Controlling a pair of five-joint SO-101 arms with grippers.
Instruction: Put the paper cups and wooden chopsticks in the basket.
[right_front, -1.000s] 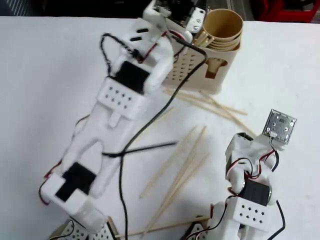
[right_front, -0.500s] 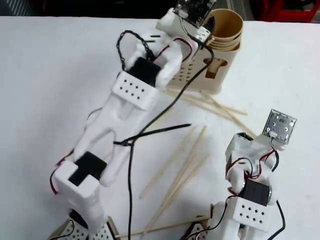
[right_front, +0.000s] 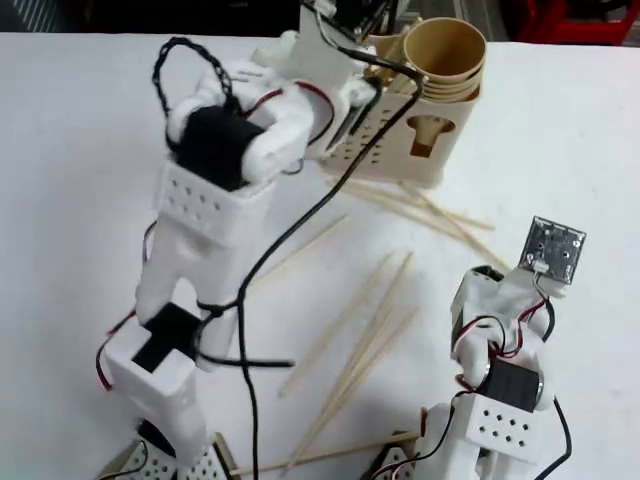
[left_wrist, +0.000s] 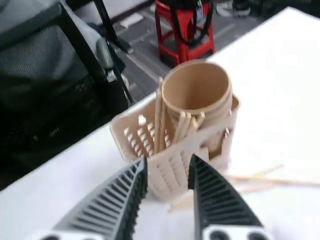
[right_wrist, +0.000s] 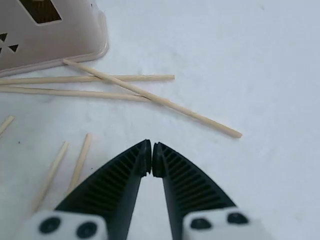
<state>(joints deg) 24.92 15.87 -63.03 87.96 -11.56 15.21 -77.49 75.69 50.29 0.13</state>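
1. Near right: right gripper (right_wrist: 151, 152) sits low over the white table (right_front: 80, 120). Its fingers are pressed together and hold nothing.
2. Just beyond it: thin pale wooden chopsticks (right_wrist: 150, 97) lie loose on the table, a few crossing one another. More are scattered at mid-table, between the two arms.
3. Left arm runs from near left toward the far side. Left gripper (left_wrist: 167, 167) is raised beside the basket, fingers apart, nothing between them.
4. Far, right of centre: cream perforated plastic basket (right_front: 440, 150), upright. Some loose sticks reach its near foot.
5. In the basket: nested tan paper cups (right_front: 445, 50) at the right end. Upright sticks (left_wrist: 160, 120) stand just left of them, leaning against the cups.
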